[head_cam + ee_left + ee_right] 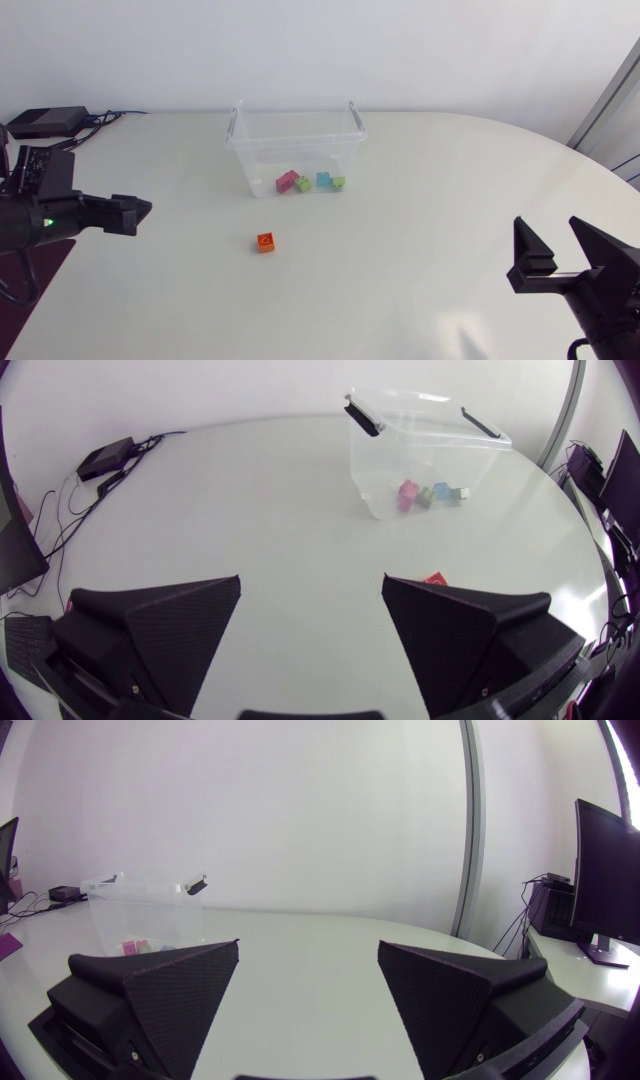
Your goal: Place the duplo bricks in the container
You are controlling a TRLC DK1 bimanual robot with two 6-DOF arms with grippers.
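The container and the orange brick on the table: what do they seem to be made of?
The container looks like clear, slightly glossy plastic: the pink brick inside shows through its wall. The orange brick seems to be hard, smooth plastic, judging by its even bright colour and sharp edges, though this is not certain.

Table [400, 250]: white, smooth, slightly glossy; a rounded outline is seen at the far and right sides. Soft shadows are noted on its surface.

Small black box [45, 122]: flat, rectangular, set at the far left corner of the table, close to the edge. It is also seen in the left wrist view [108, 457].

Dark cables [105, 117]: thin, several, laid loosely from the box along the table's far edge; more strands are seen trailing over the left edge [70, 500].
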